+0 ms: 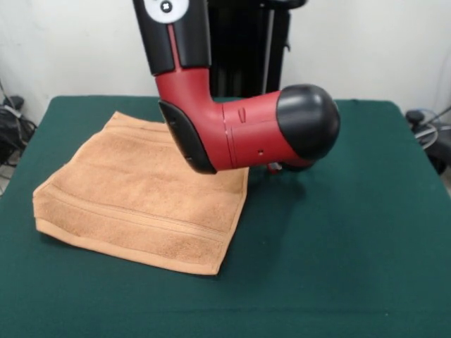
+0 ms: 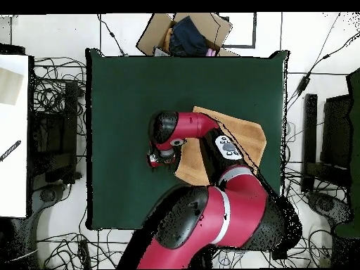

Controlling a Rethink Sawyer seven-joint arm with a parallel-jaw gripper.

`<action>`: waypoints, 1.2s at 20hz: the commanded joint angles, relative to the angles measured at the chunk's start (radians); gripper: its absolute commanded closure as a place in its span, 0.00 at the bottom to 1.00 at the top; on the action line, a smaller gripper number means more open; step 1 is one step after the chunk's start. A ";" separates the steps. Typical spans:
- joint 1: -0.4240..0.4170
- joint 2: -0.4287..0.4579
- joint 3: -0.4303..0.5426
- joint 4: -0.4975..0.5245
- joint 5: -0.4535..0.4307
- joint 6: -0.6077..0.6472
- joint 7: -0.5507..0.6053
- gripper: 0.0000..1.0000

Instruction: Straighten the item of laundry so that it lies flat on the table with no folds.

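The orange-tan towel (image 1: 134, 197) lies on the left half of the dark green table (image 1: 338, 246). It looks folded double, with a thick front hem and band stripes along it. In the overhead view the towel (image 2: 242, 137) is at the right, mostly hidden under my arm. My gripper (image 2: 156, 159) hangs low over the bare table, just beside the towel's edge. In the front view the gripper (image 1: 273, 167) is almost wholly hidden behind the red and black arm, and only a small part shows next to the towel's far right corner.
A cardboard box (image 2: 186, 34) with dark cloth in it stands off the table's far edge in the overhead view. Cables lie all round the table. A white surface (image 2: 13, 133) is at the left. The black pedestal (image 1: 246, 49) rises behind the arm.
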 commanded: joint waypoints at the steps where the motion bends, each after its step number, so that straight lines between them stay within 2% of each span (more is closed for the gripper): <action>1: -0.025 -0.081 0.150 0.032 -0.029 -0.396 -0.060 0.00; 9: -0.065 -0.160 0.166 0.167 -0.024 -0.535 -0.007 0.00; 16: -0.072 -0.194 0.156 0.218 -0.028 -0.578 -0.011 0.00; 21: -0.036 -0.185 0.078 0.211 -0.005 -0.479 0.034 0.00; 24: -0.039 -0.185 0.065 0.235 0.003 -0.455 0.044 0.00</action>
